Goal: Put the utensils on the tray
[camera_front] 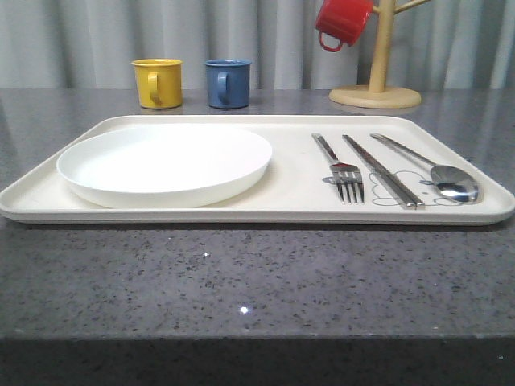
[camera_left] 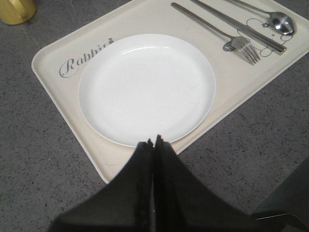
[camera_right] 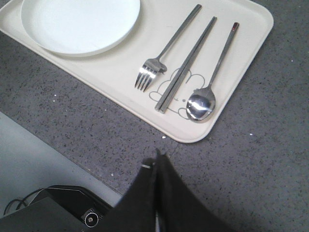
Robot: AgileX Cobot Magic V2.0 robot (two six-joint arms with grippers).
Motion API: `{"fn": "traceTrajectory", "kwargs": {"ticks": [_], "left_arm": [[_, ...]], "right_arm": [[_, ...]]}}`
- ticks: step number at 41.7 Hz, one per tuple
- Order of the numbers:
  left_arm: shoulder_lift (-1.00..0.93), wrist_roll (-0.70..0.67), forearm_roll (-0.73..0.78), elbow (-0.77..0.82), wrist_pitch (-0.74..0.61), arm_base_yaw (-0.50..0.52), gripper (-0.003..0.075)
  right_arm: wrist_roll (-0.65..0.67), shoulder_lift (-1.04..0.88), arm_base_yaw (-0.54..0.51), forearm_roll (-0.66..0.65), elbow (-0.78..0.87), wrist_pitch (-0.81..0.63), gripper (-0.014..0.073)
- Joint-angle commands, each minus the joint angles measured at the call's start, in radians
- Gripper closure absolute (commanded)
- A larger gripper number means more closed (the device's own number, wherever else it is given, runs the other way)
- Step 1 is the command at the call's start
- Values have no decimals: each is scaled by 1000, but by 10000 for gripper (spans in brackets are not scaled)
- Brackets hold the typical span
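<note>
The cream tray (camera_front: pixel 294 195) lies across the dark counter. On its right half rest the silver utensils side by side: a fork (camera_front: pixel 341 170), a pair of chopsticks (camera_front: pixel 381 170) and a spoon (camera_front: pixel 438 174). The same fork (camera_right: pixel 159 60), chopsticks (camera_right: pixel 186 63) and spoon (camera_right: pixel 212 82) lie over the rabbit drawing in the right wrist view, and the fork (camera_left: pixel 219 35) appears in the left wrist view too. My left gripper (camera_left: pixel 154 141) is shut and empty above the tray's near edge. My right gripper (camera_right: pixel 157 157) is shut and empty over the counter, off the tray's corner.
A round white plate (camera_front: pixel 165 163) fills the tray's left half. A yellow mug (camera_front: pixel 157 82) and a blue mug (camera_front: pixel 227 82) stand behind the tray. At the back right a red mug (camera_front: pixel 342 22) hangs on a wooden stand (camera_front: pixel 375 95). The counter's front edge lies near my right gripper.
</note>
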Motion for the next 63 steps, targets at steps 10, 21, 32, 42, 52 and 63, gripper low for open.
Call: {"fn": "traceTrajectory", "kwargs": {"ticks": [10, 21, 32, 42, 52, 63], "left_arm": [[-154, -1, -7, 155, -288, 121, 738], [-441, -1, -83, 466, -544, 403, 738], [-704, -1, -83, 742, -733, 546, 738], [-849, -1, -83, 876, -798, 581, 738], [-848, -1, -83, 874, -777, 581, 738], [-848, -1, -81, 874, -814, 581, 738]], "right_arm": [[-1, -3, 0, 9, -24, -62, 662], [-1, -3, 0, 13, -24, -62, 662], [-1, -3, 0, 13, -24, -62, 662], [-1, -3, 0, 13, -24, -62, 662], [-1, -1, 0, 13, -24, -58, 662], [-1, -1, 0, 13, -24, -58, 662]]}}
